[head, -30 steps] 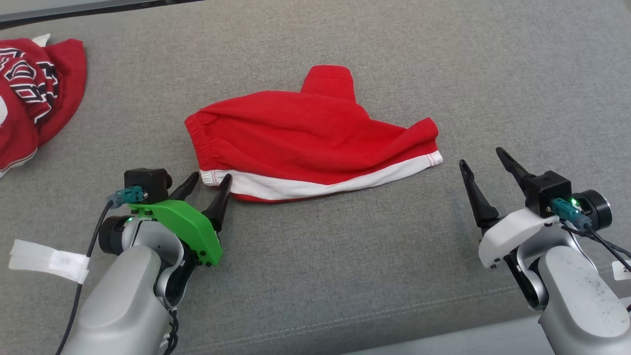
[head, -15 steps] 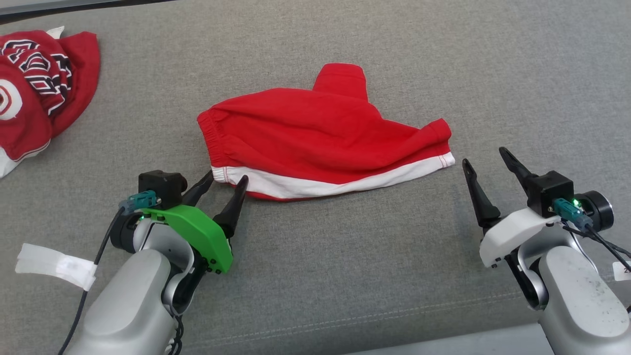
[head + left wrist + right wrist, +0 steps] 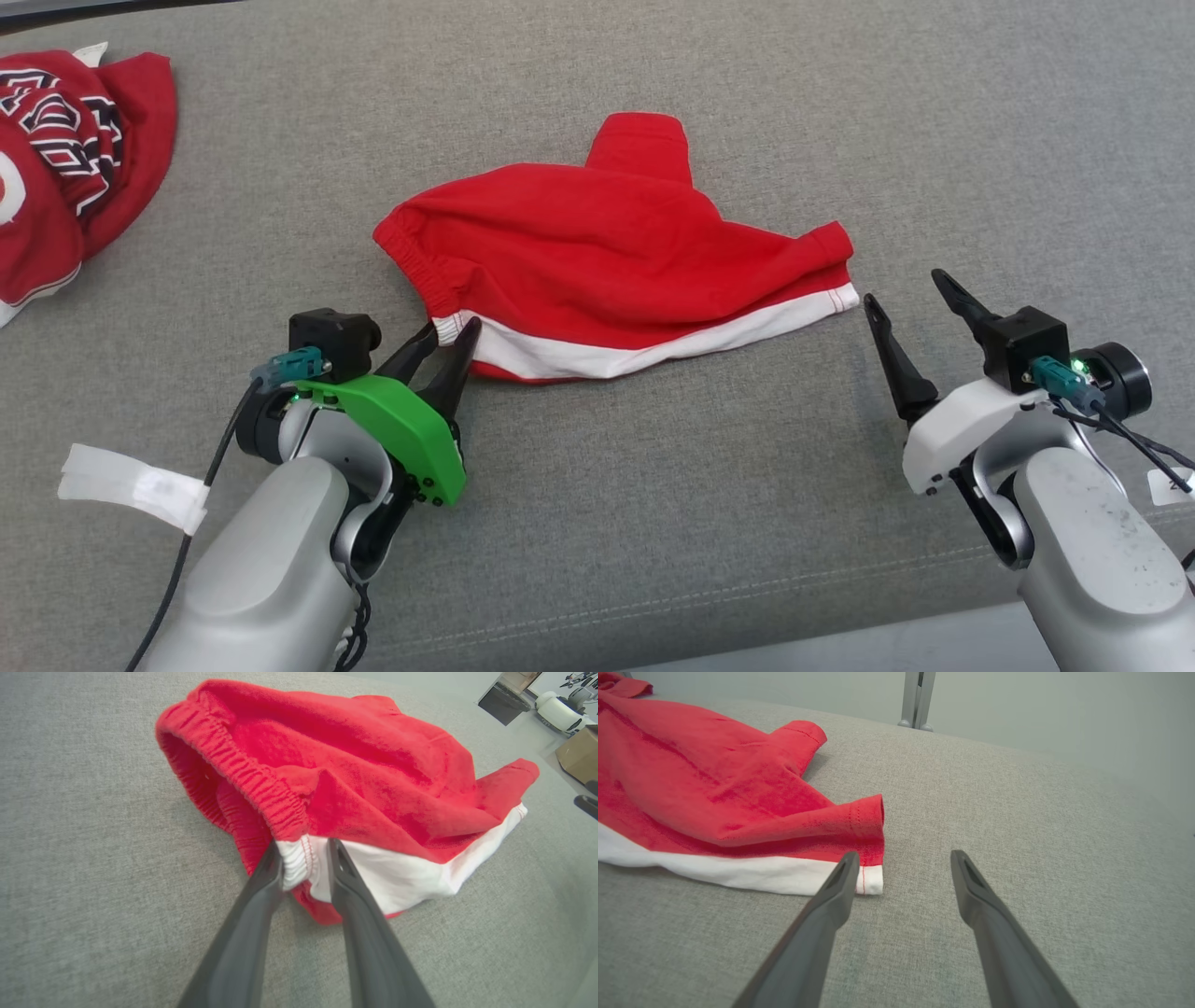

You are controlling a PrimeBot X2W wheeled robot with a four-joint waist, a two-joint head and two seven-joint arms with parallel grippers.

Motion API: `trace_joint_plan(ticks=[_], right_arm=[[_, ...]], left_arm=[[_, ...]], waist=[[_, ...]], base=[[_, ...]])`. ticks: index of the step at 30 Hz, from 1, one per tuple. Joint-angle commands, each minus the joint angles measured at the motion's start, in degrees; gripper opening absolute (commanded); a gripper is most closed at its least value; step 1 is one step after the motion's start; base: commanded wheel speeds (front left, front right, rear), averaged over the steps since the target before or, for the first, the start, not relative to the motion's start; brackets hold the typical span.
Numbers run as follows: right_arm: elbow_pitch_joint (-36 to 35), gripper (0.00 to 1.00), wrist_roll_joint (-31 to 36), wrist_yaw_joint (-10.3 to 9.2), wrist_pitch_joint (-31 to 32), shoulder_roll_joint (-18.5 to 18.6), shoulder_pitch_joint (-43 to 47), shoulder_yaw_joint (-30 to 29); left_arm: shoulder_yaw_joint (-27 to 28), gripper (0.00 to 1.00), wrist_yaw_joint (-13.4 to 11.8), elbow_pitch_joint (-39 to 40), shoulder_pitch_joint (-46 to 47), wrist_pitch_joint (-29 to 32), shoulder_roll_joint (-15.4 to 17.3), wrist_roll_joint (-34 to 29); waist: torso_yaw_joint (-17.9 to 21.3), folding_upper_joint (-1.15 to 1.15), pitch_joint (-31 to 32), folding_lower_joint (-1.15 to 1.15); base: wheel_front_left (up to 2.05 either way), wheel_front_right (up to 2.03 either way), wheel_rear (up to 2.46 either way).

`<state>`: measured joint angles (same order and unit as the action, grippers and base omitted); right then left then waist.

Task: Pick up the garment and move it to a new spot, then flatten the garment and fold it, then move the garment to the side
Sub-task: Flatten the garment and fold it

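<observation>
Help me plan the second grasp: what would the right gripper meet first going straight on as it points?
Probably the bare grey cushion beside the white hem corner of the red shorts; the right gripper points there with open jaws, one finger perhaps brushing that hem. Depth is unclear.

A grey woven surface [image 3: 653,523] spreads wide under soft, even light that gives only faint shadows. A stitched seam [image 3: 747,588] runs along its near edge, and just past this edge there is a pale strip [image 3: 840,649]. At the far edge of the surface a metal post [image 3: 917,697] rises before a plain pale wall [image 3: 1041,709]. Beyond one corner of the surface stand a dark box [image 3: 507,702] and a cardboard box [image 3: 579,758].
</observation>
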<state>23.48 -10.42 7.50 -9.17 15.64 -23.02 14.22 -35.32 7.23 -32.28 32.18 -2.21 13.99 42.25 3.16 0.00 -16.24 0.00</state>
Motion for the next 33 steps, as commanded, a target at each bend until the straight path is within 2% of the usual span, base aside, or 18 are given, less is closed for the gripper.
trace_joint_plan(ticks=[1, 3, 6, 7, 14, 20, 31, 32, 33], right_arm=[[0.6, 1.0, -0.6, -0.02, 0.1, 0.6, -0.8, 0.5], [1.4, 1.0, -0.8, -0.02, 0.3, 1.0, -1.3, 0.9], [2.7, 1.0, -1.6, -0.02, 0.4, 1.8, -1.9, 1.7], [3.1, 1.0, -1.8, -0.02, 0.7, 2.1, -2.1, 2.3], [5.1, 1.0, -4.8, -0.02, 2.0, 4.9, -4.3, 8.3], [8.3, 1.0, -8.5, -0.02, 3.2, 6.7, -7.5, 14.3], [16.0, 1.0, -15.5, -0.02, 1.4, 7.0, -13.9, 23.6], [16.3, 1.0, -16.0, -0.02, 1.2, 7.1, -14.3, 24.5], [16.6, 0.9, -16.3, -0.02, 0.8, 7.2, -14.7, 25.5]], left_arm=[[-0.1, 0.45, 0.2, -0.7, 0.9, -0.5, 0.2, 0.1], [-0.6, 0.35, 0.2, -1.5, 1.3, -0.6, 0.2, 0.2], [-1.2, 0.07, 0.3, -2.5, 1.7, -0.9, 0.3, 0.1], [-1.3, 0.0, 0.3, -2.6, 1.6, -1.0, 0.5, 0.3], [-3.2, 0.0, 0.3, -1.9, 0.7, -1.1, 2.3, 0.1], [-4.2, 0.0, 0.3, -1.1, 0.6, -1.3, 1.9, 0.6], [-4.9, 0.0, 0.3, -0.8, 2.0, -1.9, 1.3, 1.3], [-4.9, 0.0, 0.3, -0.8, 2.0, -2.0, 1.3, 1.4], [-4.9, 0.0, 0.3, -0.8, 2.1, -2.0, 1.3, 1.4]], waist=[[0.4, 0.0, -0.2, 0.0], [0.6, 0.0, -0.2, 0.0], [0.6, 0.0, -0.2, 0.0], [0.5, 0.0, -0.2, 0.0], [-0.8, 0.0, 0.2, 0.0], [-2.2, 0.0, 0.1, 0.0], [-3.2, 0.0, -1.0, 0.0], [-3.3, 0.0, -1.1, 0.0], [-3.3, 0.0, -1.2, 0.0]], base=[[0.0, 0.0, 0.0], [0.0, 0.0, 0.0], [0.0, 0.0, 0.0], [0.0, 0.0, 0.0], [0.0, 0.0, 0.0], [0.0, 0.0, 0.0], [0.0, 0.0, 0.0], [0.0, 0.0, 0.0], [0.0, 0.0, 0.0]])
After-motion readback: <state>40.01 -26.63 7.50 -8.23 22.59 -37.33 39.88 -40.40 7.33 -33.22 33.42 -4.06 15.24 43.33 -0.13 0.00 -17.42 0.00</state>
